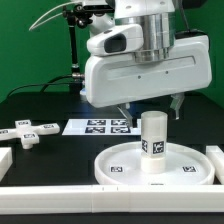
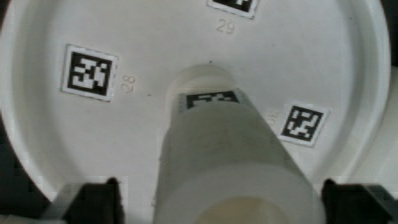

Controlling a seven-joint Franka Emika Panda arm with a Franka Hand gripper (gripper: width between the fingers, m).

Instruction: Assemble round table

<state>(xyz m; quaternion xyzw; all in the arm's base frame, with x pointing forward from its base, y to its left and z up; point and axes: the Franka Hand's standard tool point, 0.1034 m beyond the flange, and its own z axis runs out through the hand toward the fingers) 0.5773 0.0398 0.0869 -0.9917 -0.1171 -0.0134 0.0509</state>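
The tool (image 1: 151, 107) hangs straight over the leg (image 1: 153, 140), its jaws spread wide and gripping nothing. In the wrist view the two dark fingers (image 2: 93, 198) stand on either side of the leg (image 2: 217, 150), with a clear gap only between the left finger and the leg's wall. The tool (image 2: 217, 200) is off-centre, with the leg nearer the right finger. In the exterior view the fingertips sit about level with the leg's top end. Whether they reach below it I cannot tell.

The leg stands upright at the middle of the disc (image 1: 112, 170), its lower end touching the disc's floor. A small tag (image 1: 156, 148) shows on its side.

The disc lies flat on the black counter (image 1: 60, 150) with its rim up. The wrist view shows square tags (image 2: 91, 71) on the disc's (image 2: 160, 35) floor around the foot of the leg.

White blocks surround the disc. One long block (image 1: 100, 196) lies along its front edge. Another (image 1: 215, 158) lies on the exterior view's right and a third (image 1: 8, 158) on its left.

Behind the disc, flat on the counter, is the marker board (image 1: 100, 126). The foot (image 1: 25, 133) lies to the exterior view's left of the board. It is loose on the counter and well apart from both disc and leg.
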